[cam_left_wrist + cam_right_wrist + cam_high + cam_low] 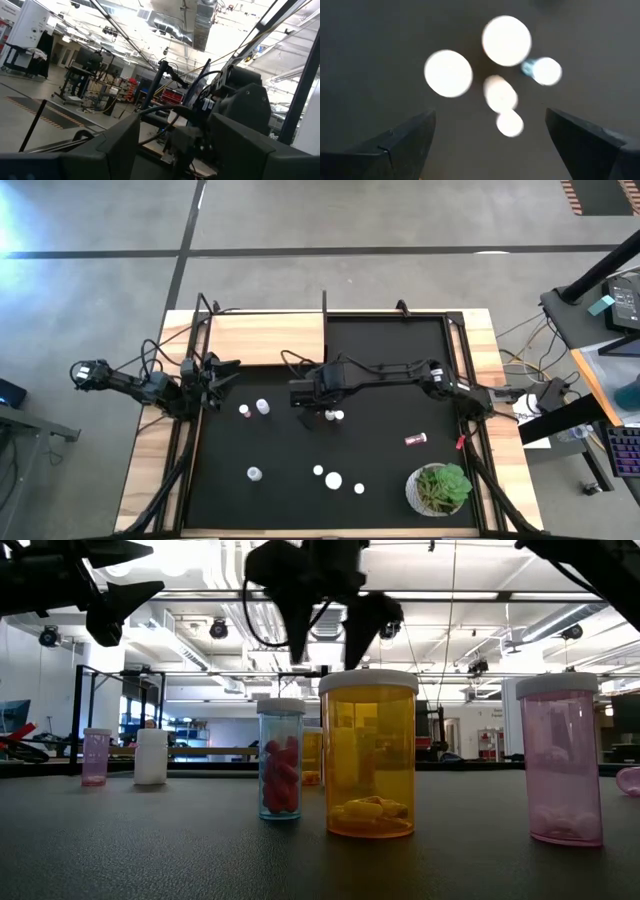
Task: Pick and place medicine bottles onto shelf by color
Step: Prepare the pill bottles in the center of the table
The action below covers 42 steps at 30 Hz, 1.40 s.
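A black mat (380,470) covers the wooden tabletop (150,470), with grey concrete floor around it. The pill bottles (333,478) stand scattered on the mat, none on the light shelf (265,338) (back left corner). The right claw (312,418) hangs spread above them; the left claw (222,376) is empty, half apart, near the shelf.

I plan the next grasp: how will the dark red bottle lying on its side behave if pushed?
The dark red bottle lies on its side, so it probably rolls when nudged. It looks small and light, likely sliding easily on the black mat.
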### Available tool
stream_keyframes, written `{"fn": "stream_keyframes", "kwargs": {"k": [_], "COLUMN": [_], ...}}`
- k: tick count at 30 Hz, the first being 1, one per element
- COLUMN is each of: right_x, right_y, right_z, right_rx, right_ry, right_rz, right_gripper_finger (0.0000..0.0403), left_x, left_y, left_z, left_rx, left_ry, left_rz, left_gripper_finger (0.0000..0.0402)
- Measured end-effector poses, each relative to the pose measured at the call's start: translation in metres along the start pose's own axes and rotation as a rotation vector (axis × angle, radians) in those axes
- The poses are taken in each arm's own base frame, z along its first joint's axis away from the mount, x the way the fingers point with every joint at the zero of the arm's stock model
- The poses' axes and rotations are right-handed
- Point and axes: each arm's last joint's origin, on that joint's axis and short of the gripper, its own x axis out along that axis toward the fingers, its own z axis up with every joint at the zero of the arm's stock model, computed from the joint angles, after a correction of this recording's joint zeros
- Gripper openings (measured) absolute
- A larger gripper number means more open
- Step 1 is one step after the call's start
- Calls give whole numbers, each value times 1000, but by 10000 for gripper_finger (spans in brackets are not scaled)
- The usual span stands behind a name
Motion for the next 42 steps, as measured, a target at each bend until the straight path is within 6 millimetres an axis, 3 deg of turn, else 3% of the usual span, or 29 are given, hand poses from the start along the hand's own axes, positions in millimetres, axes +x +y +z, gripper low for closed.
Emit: {"fn": "stream_keyframes", "kwargs": {"k": [6,20,31,42], "right_x": [-7,6,6,30], "right_y": [-3,27,65,89], "right_z": [-12,-60,-92,-104], "right_rx": [-14,-50,-69,-212], "right_ry": [44,82,6,-19], "right_rz": [-51,-88,66,135], "right_gripper_finger": [363,307,276,279], "left_x": [0,0,0,0], "left_y": [0,0,0,0], "left_z": [0,0,0,0], "left_rx": [0,0,0,0], "left_ry": [0,0,0,0], "left_rz": [0,0,0,0], "left_gripper_finger": [228,228,228,228]}}
